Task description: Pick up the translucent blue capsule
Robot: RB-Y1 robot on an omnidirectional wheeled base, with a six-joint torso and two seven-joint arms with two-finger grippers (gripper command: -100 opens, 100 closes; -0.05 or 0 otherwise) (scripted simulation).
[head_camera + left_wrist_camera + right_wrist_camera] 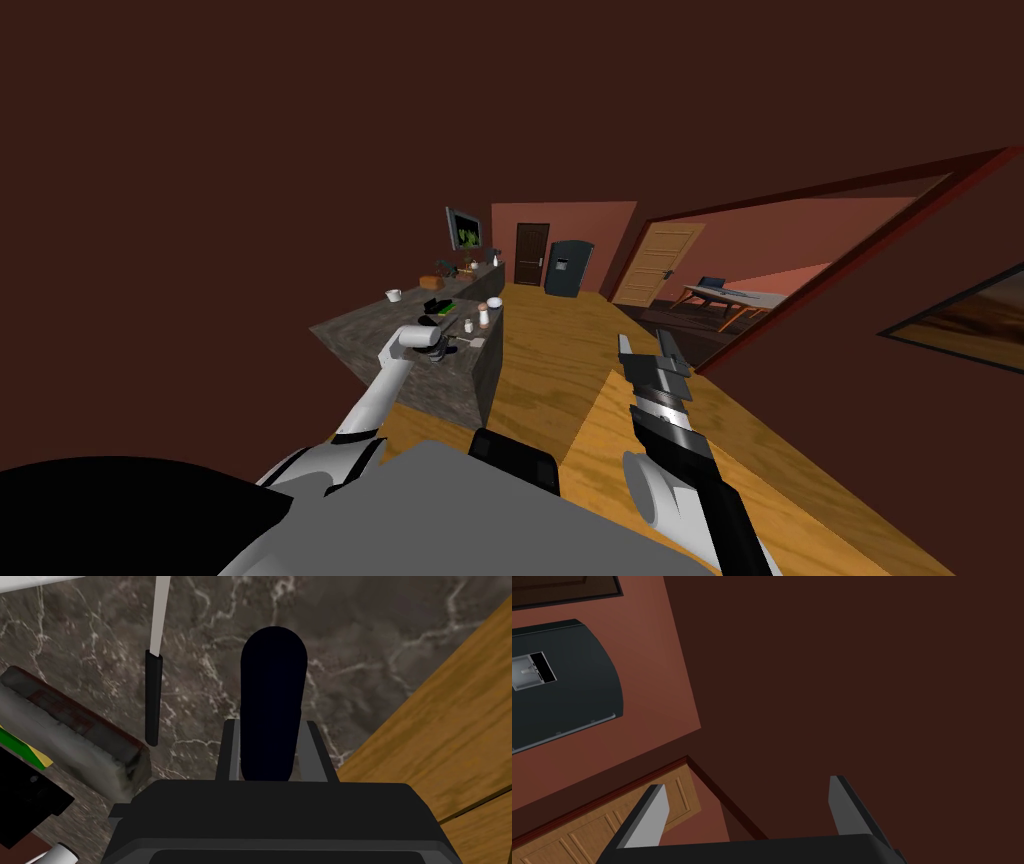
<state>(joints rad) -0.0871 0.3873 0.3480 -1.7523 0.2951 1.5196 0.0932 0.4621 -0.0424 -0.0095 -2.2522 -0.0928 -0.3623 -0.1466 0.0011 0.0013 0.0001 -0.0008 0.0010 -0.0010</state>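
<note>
Over the marble counter (380, 636), near its edge, the left gripper (270, 722) is pinched tight on just the dark capsule (273, 676) end, so it could easily pivot or slip out on the lift

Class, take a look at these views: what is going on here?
The left gripper is shut on a near-black, round-ended capsule over the grey veined stone counter, its fingers pressing the capsule's sides. A thin black-handled utensil lies beside it. The right gripper is open, held out over the wooden floor.
</note>
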